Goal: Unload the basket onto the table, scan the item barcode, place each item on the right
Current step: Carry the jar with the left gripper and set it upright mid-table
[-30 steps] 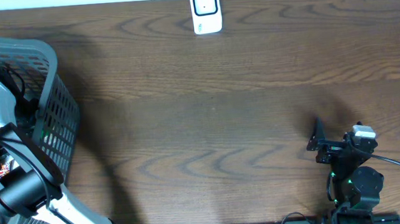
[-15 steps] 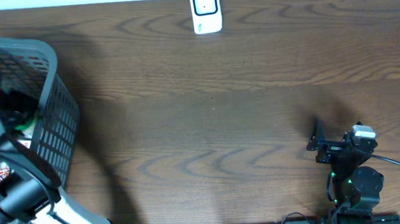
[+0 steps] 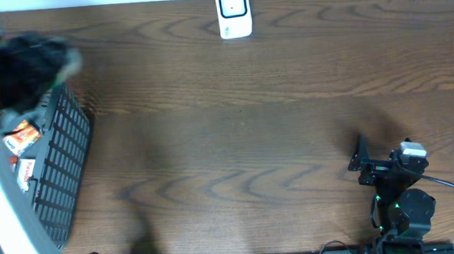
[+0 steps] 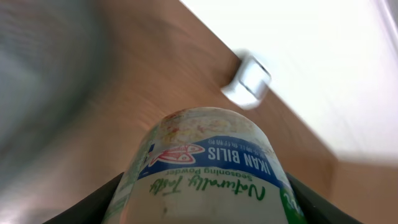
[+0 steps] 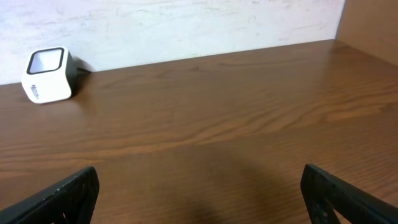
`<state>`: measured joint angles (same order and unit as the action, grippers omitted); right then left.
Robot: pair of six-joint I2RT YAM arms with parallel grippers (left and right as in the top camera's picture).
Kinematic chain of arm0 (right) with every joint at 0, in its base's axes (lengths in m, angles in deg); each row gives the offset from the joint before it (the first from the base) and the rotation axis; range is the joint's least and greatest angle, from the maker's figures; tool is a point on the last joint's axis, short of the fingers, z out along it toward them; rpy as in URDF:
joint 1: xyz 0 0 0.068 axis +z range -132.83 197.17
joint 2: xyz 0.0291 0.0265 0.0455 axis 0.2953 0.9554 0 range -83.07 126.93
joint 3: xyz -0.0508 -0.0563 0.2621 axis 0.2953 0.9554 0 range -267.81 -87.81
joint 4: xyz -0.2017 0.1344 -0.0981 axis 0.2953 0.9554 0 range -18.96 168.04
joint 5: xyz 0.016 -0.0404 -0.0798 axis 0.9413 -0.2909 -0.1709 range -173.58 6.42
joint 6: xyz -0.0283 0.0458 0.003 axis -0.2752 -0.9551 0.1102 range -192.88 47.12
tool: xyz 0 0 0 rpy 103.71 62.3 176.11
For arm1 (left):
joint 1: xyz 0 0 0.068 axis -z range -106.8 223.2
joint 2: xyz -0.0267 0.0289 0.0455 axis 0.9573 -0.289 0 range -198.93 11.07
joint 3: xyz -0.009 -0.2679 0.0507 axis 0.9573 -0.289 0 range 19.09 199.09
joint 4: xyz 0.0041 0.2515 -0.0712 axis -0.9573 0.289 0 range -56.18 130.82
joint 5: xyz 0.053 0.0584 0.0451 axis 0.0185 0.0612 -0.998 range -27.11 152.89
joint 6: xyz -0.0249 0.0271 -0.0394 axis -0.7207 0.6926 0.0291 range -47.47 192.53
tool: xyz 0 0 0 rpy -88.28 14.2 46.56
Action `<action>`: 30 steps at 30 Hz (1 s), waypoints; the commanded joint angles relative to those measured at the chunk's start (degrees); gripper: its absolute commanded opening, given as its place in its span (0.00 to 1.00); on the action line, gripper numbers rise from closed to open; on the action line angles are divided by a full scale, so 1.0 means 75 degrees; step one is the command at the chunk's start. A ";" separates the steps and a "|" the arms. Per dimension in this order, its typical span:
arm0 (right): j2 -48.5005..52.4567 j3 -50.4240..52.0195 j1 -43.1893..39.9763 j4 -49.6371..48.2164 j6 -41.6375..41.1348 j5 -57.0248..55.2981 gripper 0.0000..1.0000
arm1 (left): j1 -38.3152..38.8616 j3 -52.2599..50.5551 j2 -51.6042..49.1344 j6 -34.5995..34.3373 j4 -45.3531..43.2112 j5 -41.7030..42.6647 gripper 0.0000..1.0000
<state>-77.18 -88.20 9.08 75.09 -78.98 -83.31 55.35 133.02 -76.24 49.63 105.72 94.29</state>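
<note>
Lifted out of the mesh basket (image 3: 61,168) since a second ago and swung up high over the left end of the worktop (image 3: 251,125), blurred overhead. Clenched now on a jar of ikan bilis seasoning powder (image 4: 208,155) with the left gripper (image 4: 205,210), one finger against each side, probably so the printed wrap stays bare for turning. Held in the air, well apart from the barcode scanner (image 3: 233,11) at the far edge, yet already aimed roughly that way in the wrist view. Long axis along the gripper's reach, one end away from the wrist; lettering upside down there, so likely top end nearest the wrist, though not certain. No barcode in sight yet. Parked low at the right with the right gripper (image 5: 199,200) spread wide and empty, seemingly keeping clear of the scanning path
</note>
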 commanded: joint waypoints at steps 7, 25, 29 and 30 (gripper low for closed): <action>-0.0032 0.0009 0.0041 0.0032 -0.0090 0.0006 0.99 | 0.5246 -0.0061 -0.1166 0.0227 -0.0233 -0.2428 0.64; -0.0032 0.0009 0.0041 0.0032 -0.0093 0.0009 0.99 | 0.7784 -0.0061 -0.5963 0.4972 -0.1262 -0.2914 0.64; -0.0032 0.0009 0.0041 0.0032 -0.0093 0.0006 0.99 | 0.7749 -0.0061 -0.6228 0.5578 -0.1396 -0.2967 0.69; -0.0032 0.0009 0.0041 0.0032 -0.0093 0.0006 0.99 | 0.7746 -0.0061 -0.6231 0.5572 -0.1469 -0.3077 0.71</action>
<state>-77.18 -88.20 9.08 75.09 -78.96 -83.31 113.78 132.14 -123.39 84.95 95.66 72.98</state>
